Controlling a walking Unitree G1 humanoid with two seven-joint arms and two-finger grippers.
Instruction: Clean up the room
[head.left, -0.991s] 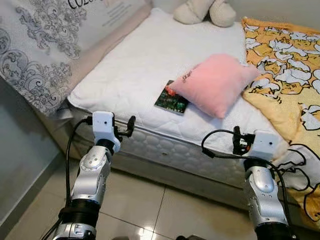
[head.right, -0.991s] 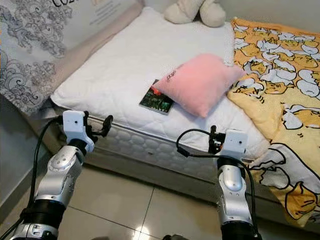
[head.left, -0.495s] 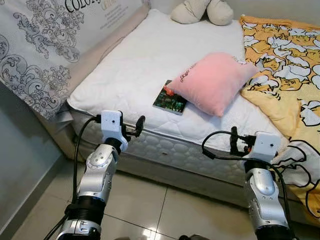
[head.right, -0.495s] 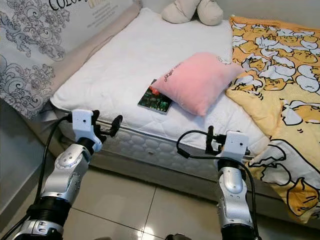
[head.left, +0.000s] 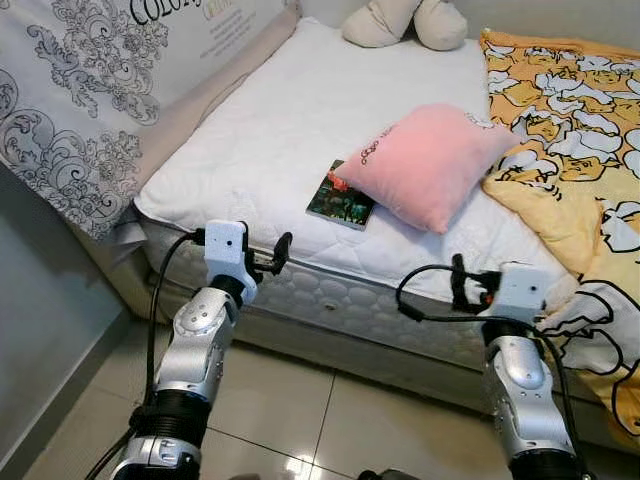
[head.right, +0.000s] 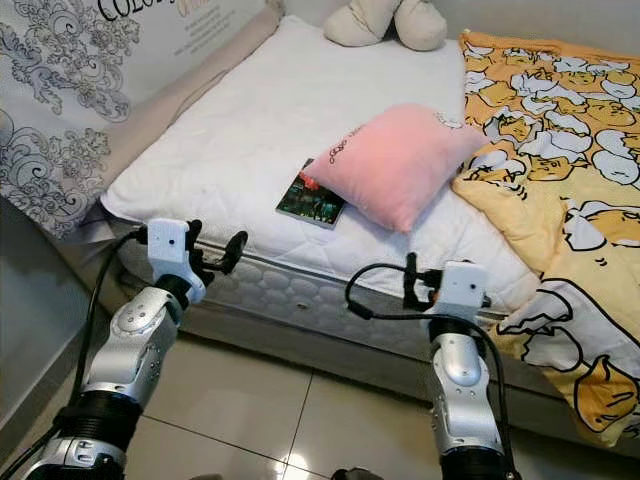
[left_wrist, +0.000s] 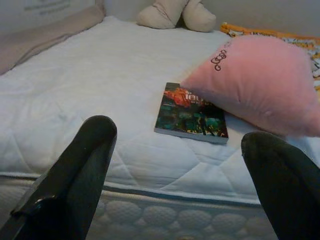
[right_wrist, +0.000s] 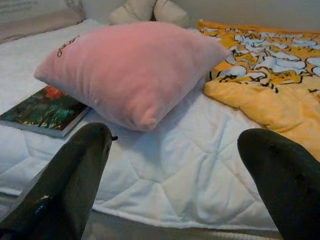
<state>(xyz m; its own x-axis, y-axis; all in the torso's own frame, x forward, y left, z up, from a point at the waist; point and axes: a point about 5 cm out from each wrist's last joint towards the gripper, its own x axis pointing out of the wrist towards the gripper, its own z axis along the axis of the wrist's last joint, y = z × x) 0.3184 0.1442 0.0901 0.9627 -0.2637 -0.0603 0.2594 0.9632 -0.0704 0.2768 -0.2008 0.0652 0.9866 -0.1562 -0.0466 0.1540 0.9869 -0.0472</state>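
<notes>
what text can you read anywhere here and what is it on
"COLO", cut off by the frame edge: large letters on the patterned panel leaning beside the bed.
Smaller print under it on the panel: too blurred to read.
Dark script on the pink pillow: cursive, too small to read.
Title on the book cover: blurred, not readable.

"COLO…" in large letters on the patterned headboard cover, the rest cut off
</notes>
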